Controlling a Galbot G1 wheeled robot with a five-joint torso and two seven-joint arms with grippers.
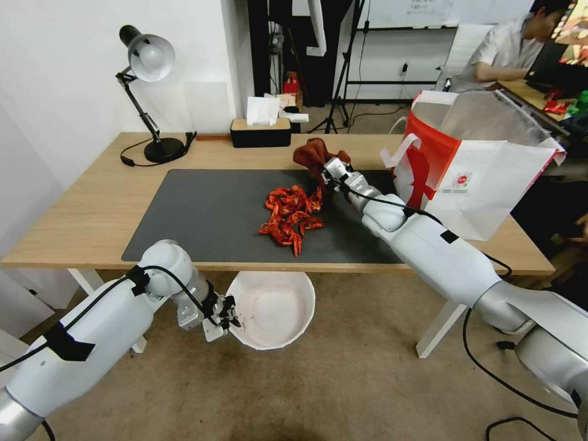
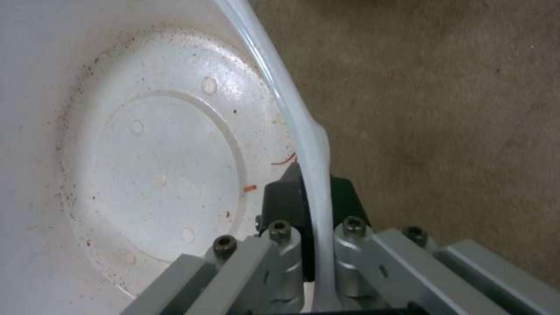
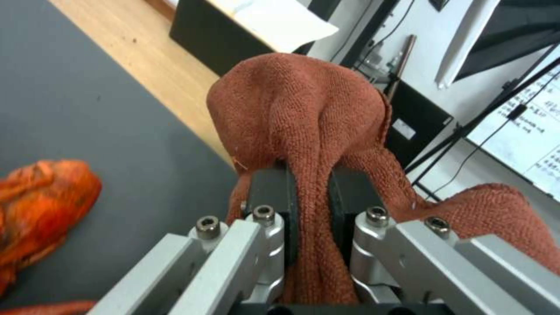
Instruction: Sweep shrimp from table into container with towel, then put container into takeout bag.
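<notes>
Shrimp (image 1: 291,215) are all sitting in one pile on the dark mat (image 1: 202,214) in the middle of the table (image 1: 79,214), so as far as I can tell the sweeping hasn't really happened yet. The right gripper (image 1: 323,171) is just beyond the pile on its far side, clamped tight on a bunched fold of the towel (image 1: 313,154), which sticks up past the fingers rather than lying flat. The left gripper (image 1: 228,316) is down below the table's near edge, pinched on the rim of the container (image 1: 275,306), holding it roughly under the pile. The bowl looks empty apart from specks and a tiny orange scrap. The takeout bag (image 1: 484,177) stands open off to the right gripper's outer side, nothing visibly in it. So: sweep and bagging both left to do, I'd say.
</notes>
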